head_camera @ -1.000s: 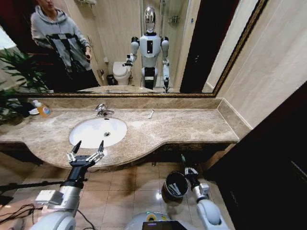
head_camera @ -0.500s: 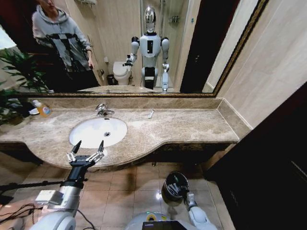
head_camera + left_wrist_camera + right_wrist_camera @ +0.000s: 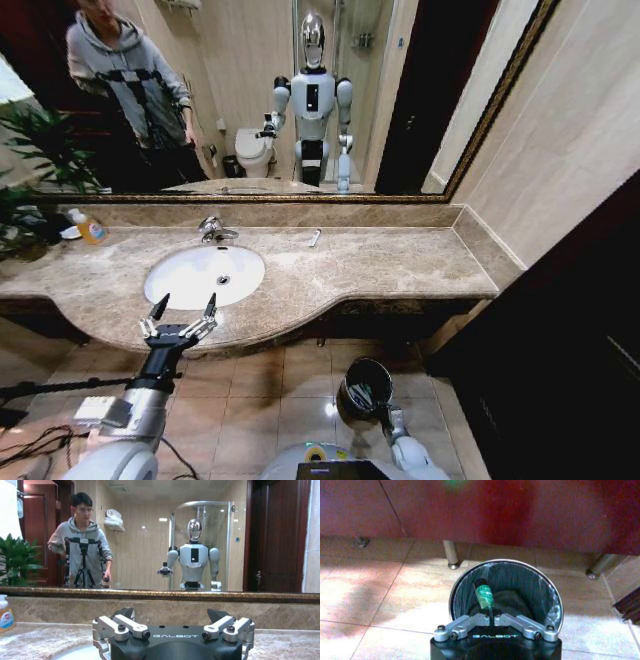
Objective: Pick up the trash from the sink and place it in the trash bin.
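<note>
Object [image 3: 484,595], small and green, sits pinched in the right gripper [image 3: 491,619] above the bin [image 3: 547,588]; released off-centre, it could clip the rim. Left gripper [image 3: 180,318] hovers spread by the sink [image 3: 170,275].

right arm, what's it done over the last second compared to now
The right end effector has drawn back and down toward the robot: a second ago it stood beside the small round black bin with a shiny rim, now it sits low behind it, shut on a small green object over the bin's mouth. The left end effector stayed open at the counter edge by the oval white sink.
</note>
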### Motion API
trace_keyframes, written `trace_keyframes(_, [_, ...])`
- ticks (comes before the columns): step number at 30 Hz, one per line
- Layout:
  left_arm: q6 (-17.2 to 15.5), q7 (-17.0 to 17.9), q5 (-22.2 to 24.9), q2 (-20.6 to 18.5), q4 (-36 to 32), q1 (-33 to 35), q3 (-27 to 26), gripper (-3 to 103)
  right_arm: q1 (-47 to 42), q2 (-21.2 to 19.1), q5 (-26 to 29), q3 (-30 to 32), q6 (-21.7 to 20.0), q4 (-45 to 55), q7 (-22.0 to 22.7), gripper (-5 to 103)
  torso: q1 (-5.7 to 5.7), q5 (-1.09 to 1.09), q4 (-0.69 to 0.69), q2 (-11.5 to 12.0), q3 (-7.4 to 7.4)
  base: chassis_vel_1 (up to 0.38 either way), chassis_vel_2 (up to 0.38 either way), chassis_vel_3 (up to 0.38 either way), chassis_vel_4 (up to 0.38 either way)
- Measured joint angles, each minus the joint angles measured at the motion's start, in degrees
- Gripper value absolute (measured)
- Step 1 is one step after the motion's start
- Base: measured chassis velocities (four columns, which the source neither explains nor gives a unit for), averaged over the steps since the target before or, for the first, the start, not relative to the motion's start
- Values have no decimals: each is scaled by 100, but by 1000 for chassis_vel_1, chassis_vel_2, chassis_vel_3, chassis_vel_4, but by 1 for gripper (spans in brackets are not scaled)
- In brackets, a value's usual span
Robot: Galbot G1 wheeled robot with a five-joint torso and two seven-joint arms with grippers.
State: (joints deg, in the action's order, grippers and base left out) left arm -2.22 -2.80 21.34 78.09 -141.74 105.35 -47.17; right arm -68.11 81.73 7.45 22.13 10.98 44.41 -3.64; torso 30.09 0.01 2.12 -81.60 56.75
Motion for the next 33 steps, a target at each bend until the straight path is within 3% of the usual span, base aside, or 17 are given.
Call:
trace_keyframes(3, [0,0,0,0,0,0,0,100,-36,-16,-9,-9,28,20,23,4,0,-1,-1,0,0,0,0,0,0])
trace_keyframes(4, [0,0,0,0,0,0,0,100,-85,-38,-3,-9,28,105,40,15,0,-1,-2,0,0,0,0,0,0])
trace_keyframes(6, [0,0,0,0,0,0,0,100,-122,-63,2,-10,25,180,52,15,0,-1,-1,0,0,0,0,0,0])
trace_keyframes(9, [0,0,0,0,0,0,0,100,-215,-129,30,-6,-24,355,86,31,0,-2,-1,0,0,0,0,0,0])
trace_keyframes(12, [0,0,0,0,0,0,0,100,-301,-168,69,17,-51,542,115,37,0,-1,-1,0,0,0,0,0,0])
trace_keyframes(15, [0,0,0,0,0,0,0,100,-631,-185,222,187,-113,1272,165,54,0,0,-1,0,0,0,0,0,0])
trace_keyframes(17, [0,0,0,0,0,0,0,100,-716,-185,226,240,-111,1467,172,54,0,0,-1,0,0,0,0,0,0])
trace_keyframes(18, [0,0,0,0,0,0,0,100,-972,-185,201,403,-56,2008,183,65,0,-1,-1,0,0,0,0,0,0])
trace_keyframes(20, [0,1,0,0,0,0,0,100,-1139,-187,194,497,-43,2386,185,65,0,0,-1,0,0,0,0,0,0])
trace_keyframes(25, [0,0,0,0,0,0,1,100,-2192,-228,697,955,-432,5024,126,91,0,0,-1,-1,-1,0,0,0,0])
trace_keyframes(29, [0,0,0,0,0,0,0,100,-2598,-299,850,1047,-688,6241,138,99,-1,-2,-3,-1,0,0,0,0,0])
trace_keyframes(33, [0,0,0,0,0,0,0,100,-2597,-415,885,922,-1162,7337,306,100,-1,-2,-2,-1,-1,0,0,0,0])
